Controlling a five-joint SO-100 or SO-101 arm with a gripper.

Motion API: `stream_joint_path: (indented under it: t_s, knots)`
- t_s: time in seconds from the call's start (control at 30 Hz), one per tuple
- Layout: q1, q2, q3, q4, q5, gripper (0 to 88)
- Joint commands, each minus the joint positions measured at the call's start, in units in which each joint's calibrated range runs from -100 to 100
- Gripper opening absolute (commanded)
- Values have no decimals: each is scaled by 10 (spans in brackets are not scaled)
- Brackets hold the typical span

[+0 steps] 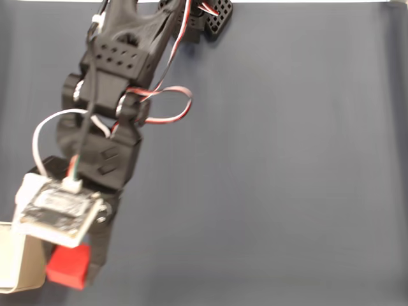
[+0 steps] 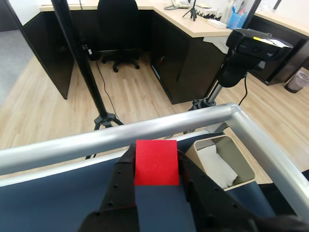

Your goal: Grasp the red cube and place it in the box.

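The red cube (image 2: 155,163) sits clamped between the two black fingers of my gripper (image 2: 155,166), held above the dark blue table. In the fixed view the same red cube (image 1: 68,265) pokes out below the arm's wrist camera board, with the gripper (image 1: 71,262) shut around it near the lower left. The box (image 2: 223,162), tan with a white inside, stands just right of the cube in the wrist view. In the fixed view the box (image 1: 19,264) lies at the left edge, right beside the cube, partly cut off by the frame.
The black arm (image 1: 121,83) stretches from the top down to the lower left over the blue mat (image 1: 274,166). A metal rail (image 2: 120,135) borders the table. Beyond it stand a camera on a tripod (image 2: 251,48), a light stand pole (image 2: 79,63) and office desks.
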Motion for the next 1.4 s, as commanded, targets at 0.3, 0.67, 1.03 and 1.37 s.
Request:
stream_joint_path:
  t_s: [0.3, 0.67, 1.03, 1.37]
  knots:
    - [64, 138, -223, 23, 0, 0]
    - [109, 218, -286, 8, -5, 0]
    - [140, 264, -320, -5, -4, 0]
    - [147, 277, -325, -18, -16, 0]
